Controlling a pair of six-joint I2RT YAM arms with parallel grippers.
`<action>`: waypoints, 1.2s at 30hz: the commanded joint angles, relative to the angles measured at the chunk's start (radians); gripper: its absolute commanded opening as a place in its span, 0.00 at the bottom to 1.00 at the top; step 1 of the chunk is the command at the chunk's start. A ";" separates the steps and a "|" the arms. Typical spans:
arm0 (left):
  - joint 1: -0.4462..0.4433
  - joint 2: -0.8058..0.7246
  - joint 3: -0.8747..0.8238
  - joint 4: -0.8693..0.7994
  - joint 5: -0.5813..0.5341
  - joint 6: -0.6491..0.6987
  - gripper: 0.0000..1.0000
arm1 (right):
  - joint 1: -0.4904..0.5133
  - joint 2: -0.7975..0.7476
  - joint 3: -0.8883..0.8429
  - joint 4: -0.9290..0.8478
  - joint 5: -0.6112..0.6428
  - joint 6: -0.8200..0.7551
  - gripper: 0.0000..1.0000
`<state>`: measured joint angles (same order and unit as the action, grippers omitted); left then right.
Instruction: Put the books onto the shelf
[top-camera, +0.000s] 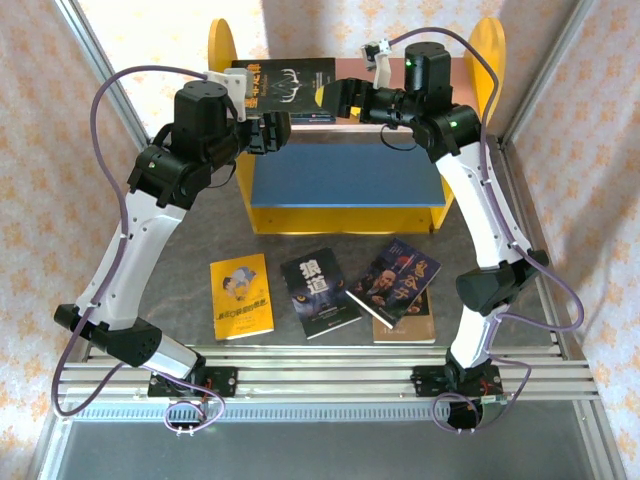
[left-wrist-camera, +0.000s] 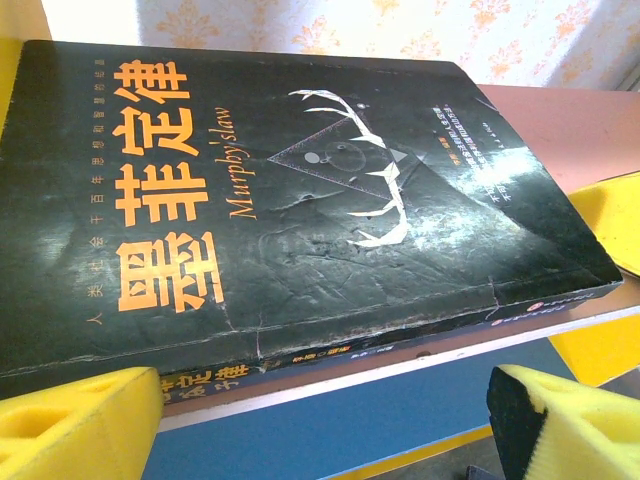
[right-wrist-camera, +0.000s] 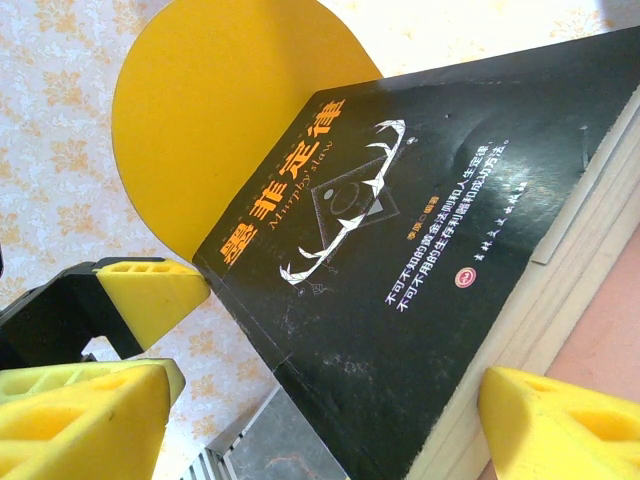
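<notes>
Lying flat on the pink upper board (left-wrist-camera: 570, 120) of the shelf (top-camera: 222, 45) was a black book (top-camera: 285, 80), titled in orange Chinese characters with "Murphy's law" and a white antler outline. The left gripper (top-camera: 272, 130) sat at its spine, jaws spread, pads (left-wrist-camera: 80, 420) just short of it. The right gripper (top-camera: 342, 100) sat at its right end, jaws spread, the page-edge corner between them. The overhead view added, on the table (top-camera: 195, 245), a yellow book (top-camera: 241, 296), a black wolf-cover book (top-camera: 319, 292) and a dark blue book (top-camera: 396, 280) overlapping a brown book (top-camera: 408, 325).
</notes>
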<state>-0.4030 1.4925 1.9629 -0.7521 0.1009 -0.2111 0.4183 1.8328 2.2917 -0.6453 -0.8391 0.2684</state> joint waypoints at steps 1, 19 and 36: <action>0.015 0.010 0.021 -0.006 0.011 -0.010 0.87 | 0.005 0.020 0.031 0.034 -0.034 0.008 0.80; 0.023 -0.238 -0.084 -0.029 -0.258 0.062 0.90 | -0.030 -0.111 0.007 -0.061 0.162 -0.106 0.84; 0.020 -0.588 -1.063 0.144 -0.168 -0.314 0.85 | 0.071 -0.642 -1.058 0.194 0.436 -0.075 0.85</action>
<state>-0.3817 0.8627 1.0054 -0.6926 -0.1776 -0.3946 0.4564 1.1664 1.3685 -0.5167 -0.4961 0.1680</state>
